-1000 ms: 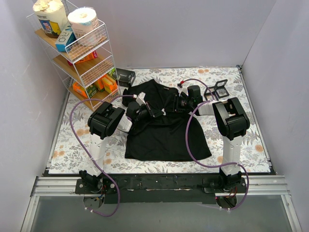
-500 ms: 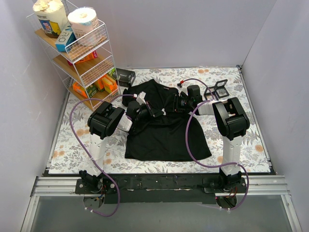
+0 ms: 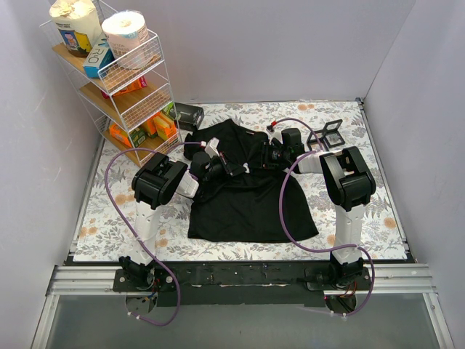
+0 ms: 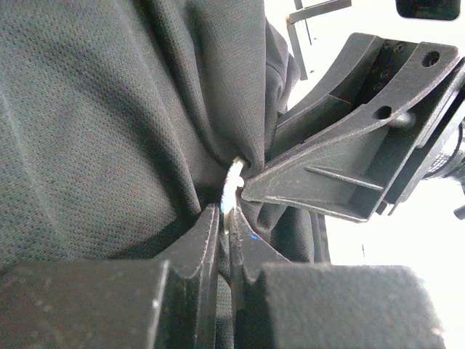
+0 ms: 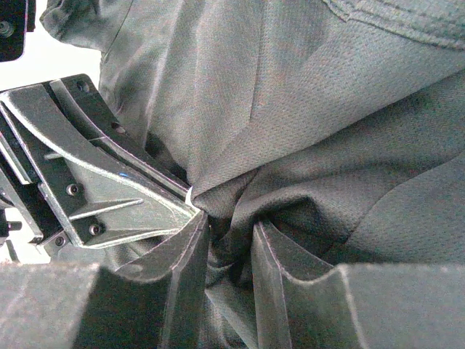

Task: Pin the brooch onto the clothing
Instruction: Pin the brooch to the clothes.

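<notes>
A: Two things: where is the brooch (image 4: 232, 185), and what crowds it?
B: It is clamped in the left gripper (image 4: 224, 225), on the chest of the black T-shirt (image 3: 247, 211). The right gripper (image 5: 229, 236) pinches a bunched fold just right of it, and gathered cloth hides most of the brooch.
A: Elsewhere?
B: On the floral table (image 3: 363, 182), a wire rack (image 3: 138, 91) stands far left and a black frame box (image 3: 330, 134) far right.

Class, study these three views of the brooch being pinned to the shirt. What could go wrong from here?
1. The left gripper pinches only a thin edge of the brooch; it may slip or twist out.
2. The right gripper bunches the T-shirt into deep folds, so the brooch might catch several layers.
3. Their fingers nearly touch, so they could collide.
</notes>
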Controlling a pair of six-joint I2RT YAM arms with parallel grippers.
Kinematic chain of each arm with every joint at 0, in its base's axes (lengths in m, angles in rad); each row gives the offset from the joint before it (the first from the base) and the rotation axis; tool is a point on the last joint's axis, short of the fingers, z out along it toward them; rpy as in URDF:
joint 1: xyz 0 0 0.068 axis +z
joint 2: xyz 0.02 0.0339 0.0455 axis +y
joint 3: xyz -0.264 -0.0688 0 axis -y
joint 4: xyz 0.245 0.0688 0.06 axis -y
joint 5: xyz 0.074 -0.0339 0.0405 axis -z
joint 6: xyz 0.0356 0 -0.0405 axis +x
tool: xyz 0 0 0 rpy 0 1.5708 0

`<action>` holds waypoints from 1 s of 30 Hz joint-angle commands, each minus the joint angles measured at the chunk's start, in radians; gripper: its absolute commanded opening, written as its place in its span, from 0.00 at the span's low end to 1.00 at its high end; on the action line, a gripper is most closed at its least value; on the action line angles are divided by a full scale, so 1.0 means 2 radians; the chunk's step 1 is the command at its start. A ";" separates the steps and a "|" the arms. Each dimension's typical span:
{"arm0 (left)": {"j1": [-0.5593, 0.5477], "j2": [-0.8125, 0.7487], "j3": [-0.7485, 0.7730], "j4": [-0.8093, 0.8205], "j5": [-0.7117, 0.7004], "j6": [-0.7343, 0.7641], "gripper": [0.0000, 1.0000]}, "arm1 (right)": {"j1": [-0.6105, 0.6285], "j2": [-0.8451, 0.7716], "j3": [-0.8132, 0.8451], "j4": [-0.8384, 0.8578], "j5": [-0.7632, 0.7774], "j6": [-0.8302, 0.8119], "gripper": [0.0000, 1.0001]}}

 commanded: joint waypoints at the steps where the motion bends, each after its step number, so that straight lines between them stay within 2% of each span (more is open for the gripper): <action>1: -0.003 -0.032 0.012 0.026 0.009 0.008 0.00 | 0.017 0.023 -0.028 -0.087 0.040 -0.009 0.34; 19: -0.003 -0.028 0.032 0.027 0.032 0.009 0.00 | 0.026 0.026 -0.011 -0.107 0.049 -0.003 0.28; 30: -0.003 -0.037 0.025 -0.036 0.007 0.004 0.00 | 0.027 0.011 -0.020 -0.091 0.032 0.007 0.29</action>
